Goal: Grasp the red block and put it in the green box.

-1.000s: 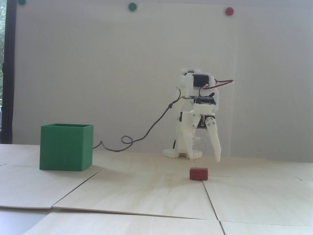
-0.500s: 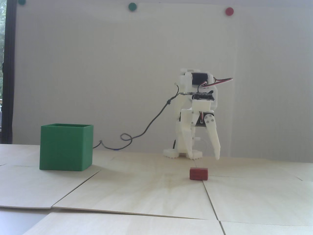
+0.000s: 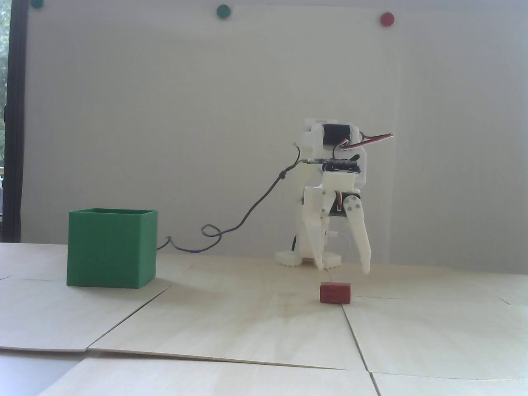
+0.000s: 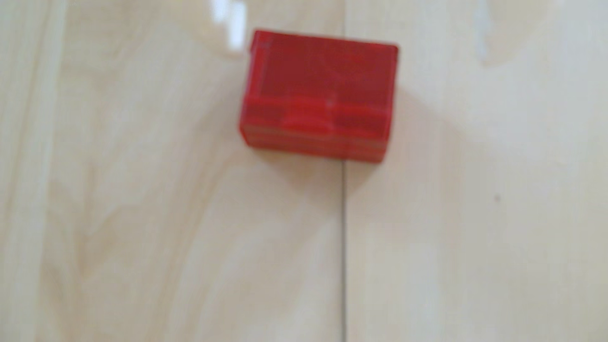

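Note:
The small dark-red block [image 3: 335, 293] lies on the pale wooden table, right of centre in the fixed view. My white gripper [image 3: 343, 268] hangs just above and behind it, pointing down. Its jaws are open, spread wider than the block, with nothing between them. The green box [image 3: 111, 247] stands far to the left with its top open. In the wrist view the red block [image 4: 319, 95] sits in the upper middle, over a panel seam. A blurred white fingertip [image 4: 230, 29] shows at the top edge, left of the block.
A black cable [image 3: 255, 206] loops from the arm down to the table behind the box. The arm's base [image 3: 307, 258] stands behind the block. Green discs [image 3: 223, 11] and a red disc [image 3: 387, 18] are stuck on the back wall. Seams [image 3: 354, 338] run between the table panels.
The gripper rose slightly, then came back down, ending a touch further left over the block. Its jaws stayed open. Block and box have not moved.

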`<state>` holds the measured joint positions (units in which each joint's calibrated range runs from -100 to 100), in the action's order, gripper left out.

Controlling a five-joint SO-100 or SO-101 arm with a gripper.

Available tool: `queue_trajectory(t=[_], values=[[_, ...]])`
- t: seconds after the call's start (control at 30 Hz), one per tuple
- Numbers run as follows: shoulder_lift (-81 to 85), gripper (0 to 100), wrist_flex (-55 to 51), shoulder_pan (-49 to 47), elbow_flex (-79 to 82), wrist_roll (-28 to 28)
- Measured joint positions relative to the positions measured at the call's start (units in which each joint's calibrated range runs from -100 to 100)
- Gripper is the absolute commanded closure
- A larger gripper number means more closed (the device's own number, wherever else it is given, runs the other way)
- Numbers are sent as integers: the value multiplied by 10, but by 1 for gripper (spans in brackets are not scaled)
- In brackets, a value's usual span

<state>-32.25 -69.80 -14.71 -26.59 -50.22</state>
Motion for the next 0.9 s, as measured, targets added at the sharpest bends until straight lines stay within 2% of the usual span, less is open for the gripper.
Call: queue_trajectory(t=[0.33, 0.57, 0.9], values=[[0, 75, 0, 0, 0, 0], [-28, 75, -55, 0, 0, 0], [-35, 75, -58, 0, 0, 0]])
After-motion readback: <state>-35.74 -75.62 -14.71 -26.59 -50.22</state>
